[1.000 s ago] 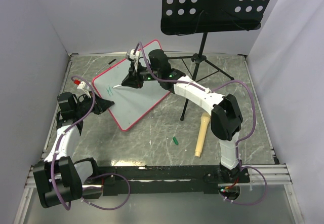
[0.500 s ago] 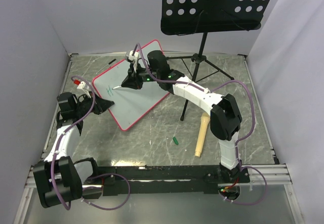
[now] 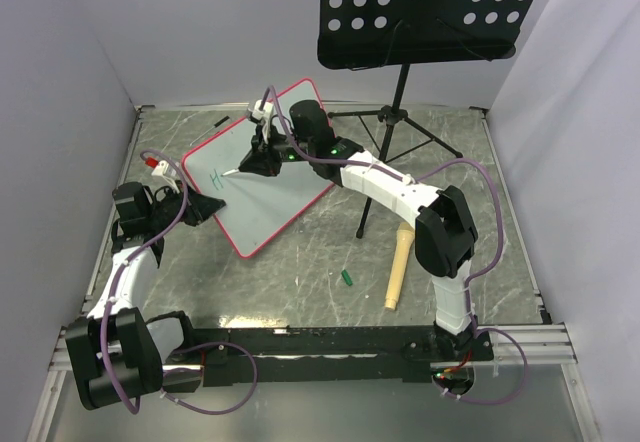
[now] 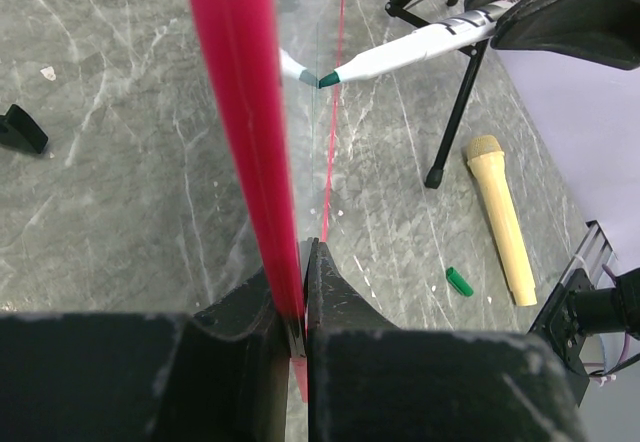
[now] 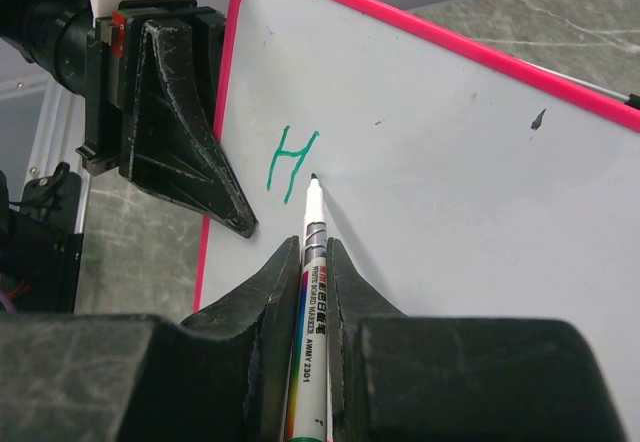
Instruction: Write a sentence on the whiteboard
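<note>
Over a grey marbled table [image 3: 300,292] walled in pale lilac, the right arm's black wrist sits almost exactly where it did a second ago, while the whiteboard [image 3: 275,202] and the left arm keep their places. A black perforated music stand [image 3: 420,12] rises on its tripod at the far right. The pink-framed whiteboard sits left of centre, its long axis running diagonally from the left arm's side toward the stand's legs; it is tipped up rather than lying flat. The left gripper [image 4: 303,252] is clamped tight on the board's frame edge. The right gripper [image 5: 312,250] is closed around a white whiteboard marker [image 5: 305,342], which points away from the wrist toward the left gripper, its tip touching the board just right of the lettering. A tan microphone [image 3: 397,265] lies on the table beside the right arm, its length running roughly near to far. The sentence [image 5: 293,164] so far is one teal-green H. A small green cap [image 3: 347,278] lies near the microphone's left.
</note>
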